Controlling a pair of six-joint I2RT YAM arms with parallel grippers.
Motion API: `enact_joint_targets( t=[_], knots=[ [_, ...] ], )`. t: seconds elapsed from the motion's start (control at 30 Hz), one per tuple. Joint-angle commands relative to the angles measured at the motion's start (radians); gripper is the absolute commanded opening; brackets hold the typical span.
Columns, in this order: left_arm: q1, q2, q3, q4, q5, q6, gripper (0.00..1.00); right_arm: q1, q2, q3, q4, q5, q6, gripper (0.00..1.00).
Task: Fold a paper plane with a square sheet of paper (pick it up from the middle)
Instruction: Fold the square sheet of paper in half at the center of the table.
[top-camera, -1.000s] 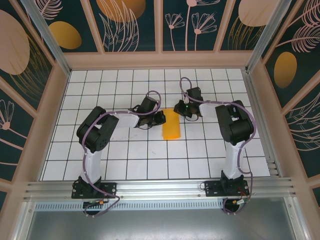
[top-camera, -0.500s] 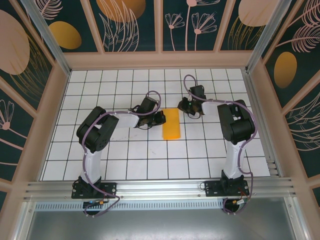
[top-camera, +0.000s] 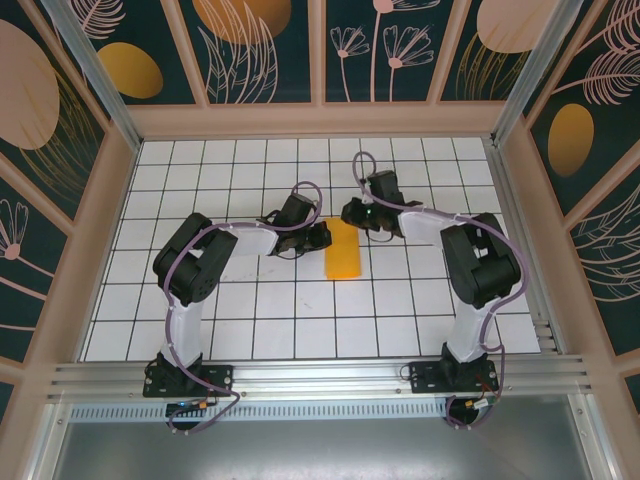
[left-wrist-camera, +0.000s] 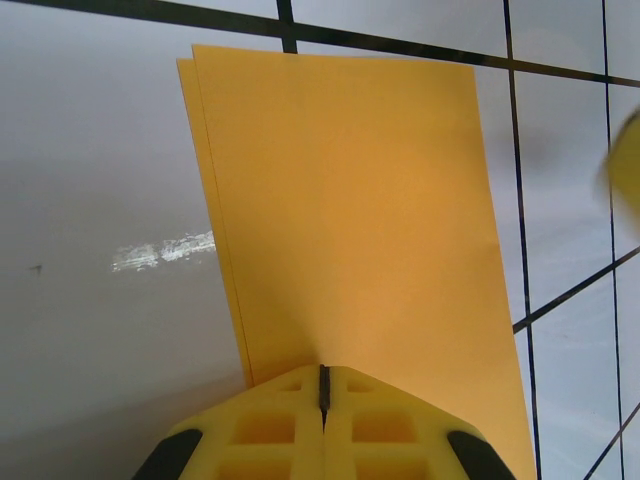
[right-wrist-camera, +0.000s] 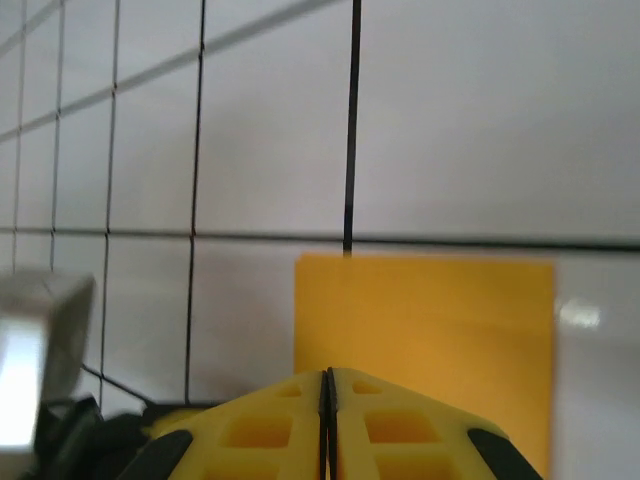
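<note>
Centrally, folded square sheet of paper (top-camera: 343, 251), jaws closed

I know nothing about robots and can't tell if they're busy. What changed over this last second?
The right gripper drew back from the orange paper, then swung left again to its far end, and that arm's elbow shifted outward to the right. Nothing was grabbed or released. The left gripper stayed shut at the paper's left edge, and the folded paper lay where it was.

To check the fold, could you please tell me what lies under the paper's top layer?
A second orange layer, edge peeking out one side, on the gridded table; the rest is covered.
</note>
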Motion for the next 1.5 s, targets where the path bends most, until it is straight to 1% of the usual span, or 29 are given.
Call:
enact_joint_targets(
  t=[0.0, 0.17, 0.37, 0.5, 0.6, 0.67, 0.77, 0.9, 1.07, 1.17, 1.27, 1.47],
  knots=[
    [0.005, 0.067, -0.051, -0.197, -0.115, 0.026, 0.03, 0.001, -0.049, -0.083, -0.052, -0.023, -0.014, 0.11],
    [0.006, 0.068, -0.046, -0.198, -0.115, 0.026, 0.03, -0.001, -0.098, -0.163, -0.045, -0.032, -0.015, 0.11],
    [0.005, 0.067, -0.046, -0.2, -0.118, 0.026, 0.03, -0.005, -0.078, -0.188, -0.041, -0.051, -0.016, 0.1],
    [0.006, 0.068, -0.046, -0.2, -0.12, 0.025, 0.03, -0.008, -0.096, -0.206, -0.045, -0.063, -0.028, 0.1],
    [0.005, 0.068, -0.046, -0.2, -0.119, 0.024, 0.03, -0.005, -0.108, -0.205, -0.096, -0.06, -0.054, 0.1],
    [0.006, 0.068, -0.046, -0.2, -0.122, 0.026, 0.03, 0.008, -0.11, -0.198, -0.168, -0.001, -0.084, 0.1],
    [0.006, 0.069, -0.048, -0.197, -0.122, 0.025, 0.02, 0.01, -0.121, -0.231, -0.209, 0.004, -0.118, 0.1],
    [0.006, 0.071, -0.054, -0.189, -0.123, 0.02, 0.02, 0.007, -0.159, -0.258, -0.226, -0.009, -0.141, 0.1],
    [0.006, 0.07, -0.053, -0.186, -0.124, 0.018, 0.02, 0.026, -0.234, -0.207, -0.198, -0.085, -0.126, 0.1],
    [0.006, 0.069, -0.05, -0.186, -0.123, 0.018, 0.02, 0.039, -0.226, -0.185, -0.182, -0.1, -0.115, 0.1],
    [0.006, 0.071, -0.052, -0.184, -0.122, 0.017, 0.02, 0.044, -0.181, -0.183, -0.167, -0.105, -0.103, 0.1],
    [0.006, 0.07, -0.053, -0.186, -0.122, 0.017, 0.02, 0.047, -0.149, -0.223, -0.152, -0.104, -0.102, 0.1]
  ],
)
